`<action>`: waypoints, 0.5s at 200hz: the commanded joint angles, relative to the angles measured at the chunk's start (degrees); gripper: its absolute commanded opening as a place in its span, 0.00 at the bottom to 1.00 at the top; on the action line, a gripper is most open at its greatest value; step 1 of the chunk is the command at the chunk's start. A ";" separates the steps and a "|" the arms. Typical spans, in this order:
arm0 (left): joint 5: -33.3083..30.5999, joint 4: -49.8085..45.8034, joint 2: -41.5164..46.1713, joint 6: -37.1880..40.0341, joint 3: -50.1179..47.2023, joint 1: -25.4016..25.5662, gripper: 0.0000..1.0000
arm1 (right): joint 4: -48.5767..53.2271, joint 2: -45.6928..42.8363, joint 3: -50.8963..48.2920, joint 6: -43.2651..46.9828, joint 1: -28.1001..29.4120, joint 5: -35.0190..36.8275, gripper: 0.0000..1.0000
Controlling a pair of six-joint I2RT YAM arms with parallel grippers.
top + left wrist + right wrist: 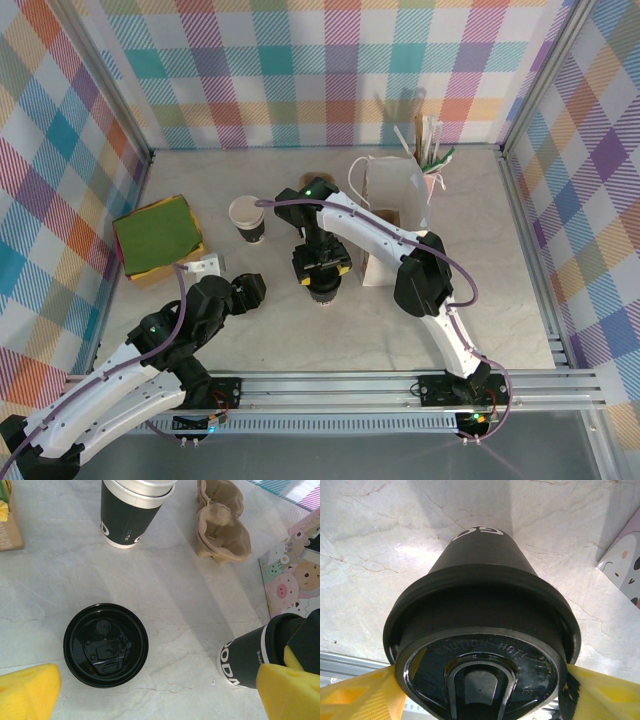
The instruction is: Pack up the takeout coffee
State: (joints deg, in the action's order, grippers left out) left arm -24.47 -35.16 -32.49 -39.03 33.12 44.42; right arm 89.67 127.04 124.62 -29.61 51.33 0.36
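Observation:
The takeout coffee [480,575], a dark cup with a black lid, stands on the marble table between my right gripper's yellow fingers [360,695]. My right gripper [481,680] is shut on it at the lid, with a pad pressed to each side. From above, the takeout coffee [323,293] pokes out just below that right gripper [322,270], left of the white paper bag [395,190]. My left gripper [160,695] hangs open over bare table, holding nothing. The takeout coffee [245,660] is at its right, apart from its fingers.
A loose black lid [105,645] lies flat under the left gripper's left side. A lidless cup [247,218] stands behind it, and a brown cup carrier [220,525] lies near the bag. A green box [157,235] sits at the left. Straws and stirrers [430,140] stand behind the bag.

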 commanded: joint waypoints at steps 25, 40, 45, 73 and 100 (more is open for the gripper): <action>0.21 0.98 0.65 -0.16 -0.96 -0.44 1.00 | 2.44 1.10 1.23 -0.51 0.17 0.43 0.77; 0.21 0.97 0.59 -0.17 -0.96 -0.46 1.00 | 3.10 1.41 1.80 -0.62 0.30 1.18 0.79; 0.27 0.97 0.59 -0.17 -0.96 -0.45 1.00 | 3.35 1.54 2.13 -0.55 0.41 1.45 0.79; 0.29 1.19 0.59 -0.25 -1.22 -0.42 1.00 | 4.33 2.13 3.18 -0.45 0.71 2.09 0.79; 0.32 1.23 0.59 -0.26 -1.22 -0.46 1.00 | 4.55 2.33 3.18 -0.54 0.86 2.66 0.79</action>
State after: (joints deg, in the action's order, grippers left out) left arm -24.47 -34.54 -32.45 -39.05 32.47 44.42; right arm 91.57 128.25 126.17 -29.61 51.72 1.78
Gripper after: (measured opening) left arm 0.996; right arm 0.792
